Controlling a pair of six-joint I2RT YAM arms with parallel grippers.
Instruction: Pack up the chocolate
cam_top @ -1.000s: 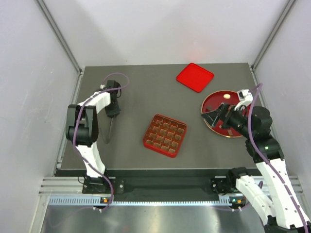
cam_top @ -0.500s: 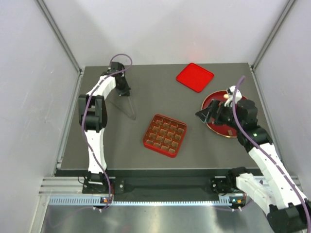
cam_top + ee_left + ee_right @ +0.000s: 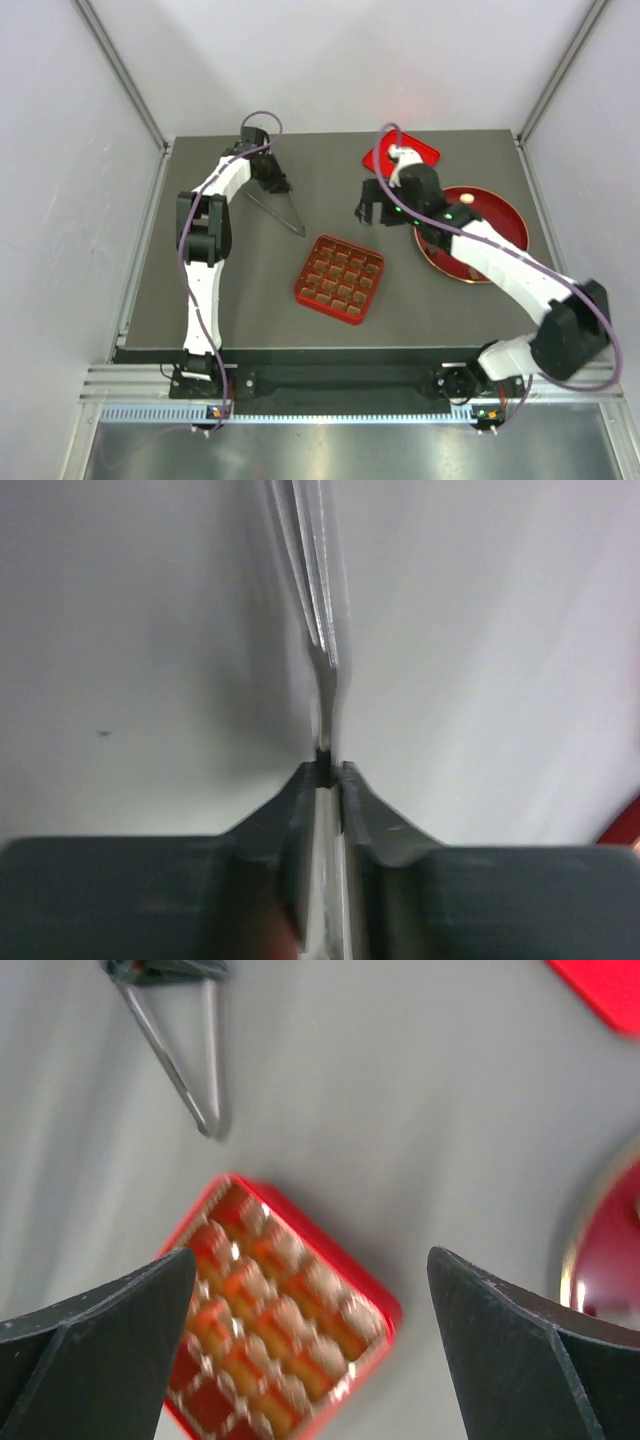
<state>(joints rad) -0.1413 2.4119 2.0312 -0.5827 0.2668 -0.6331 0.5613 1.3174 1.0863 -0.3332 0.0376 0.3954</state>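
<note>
On the red plate (image 3: 497, 207) at the right side of a dark grey surface (image 3: 450, 310), one cream-white piece of chocolate (image 3: 466, 198) is lying near the far rim. It is too small to tell its long axis or which way it is pointing. A red gridded tray (image 3: 326, 306) is sitting near the middle of the surface, turned slightly, with its sides roughly facing the edges. Its cells are showing brown and tan, too blurred to say which are holding pieces. A flat red lid (image 3: 425, 158) is resting at the far side, just beyond the plate.

The left gripper (image 3: 271, 182) is reaching to the far left, its jaws clenched on metal tweezers (image 3: 312, 580) whose tips are slanting down toward the tray and resting just beside it. The right gripper (image 3: 368, 208) is hanging between the lid and the tray, its jaws spread wide and grasping nothing, with the tray showing below them in the right wrist view.

Pale walls and slim metal posts are enclosing the surface on three sides.
</note>
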